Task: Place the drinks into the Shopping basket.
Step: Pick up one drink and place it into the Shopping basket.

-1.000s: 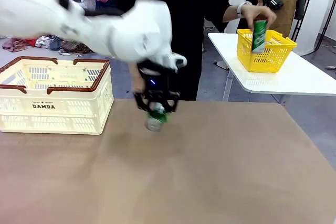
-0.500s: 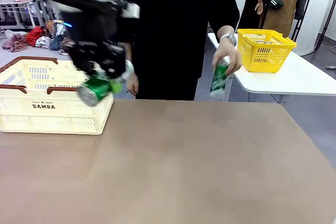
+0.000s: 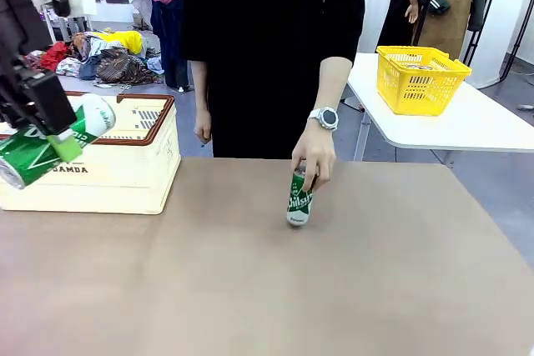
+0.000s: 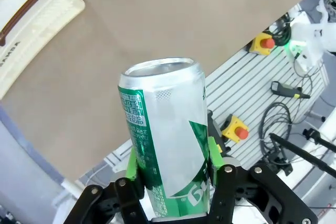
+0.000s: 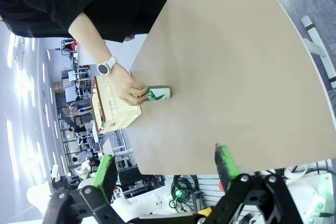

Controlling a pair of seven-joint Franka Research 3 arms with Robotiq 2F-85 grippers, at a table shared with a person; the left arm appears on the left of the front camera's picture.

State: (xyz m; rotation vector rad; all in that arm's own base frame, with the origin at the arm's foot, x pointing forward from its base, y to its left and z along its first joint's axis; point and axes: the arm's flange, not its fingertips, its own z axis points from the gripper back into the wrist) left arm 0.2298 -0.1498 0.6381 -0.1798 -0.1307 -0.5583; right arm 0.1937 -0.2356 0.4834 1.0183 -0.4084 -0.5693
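Observation:
My left gripper [image 3: 48, 132] is shut on a green drink can [image 3: 52, 143], held tilted at the far left, in front of the near side of the cream Shopping basket [image 3: 125, 174]. In the left wrist view the can [image 4: 165, 140] stands between the green pads of the gripper [image 4: 173, 182], with the basket's corner [image 4: 31, 19] beyond it. A person's hand [image 3: 314, 157] holds a second green can [image 3: 299, 199] upright on the brown table. My right gripper [image 5: 165, 166] hangs open and high above the table, far from that can [image 5: 157, 94].
A yellow mesh basket [image 3: 421, 81] sits on a white side table [image 3: 476, 127] at the back right. The person stands at the table's far edge. The brown tabletop [image 3: 250, 289] is bare near me.
My left gripper carried its green can from the table's middle up and left to the Shopping basket. The person took a can from the yellow basket and set it on the table.

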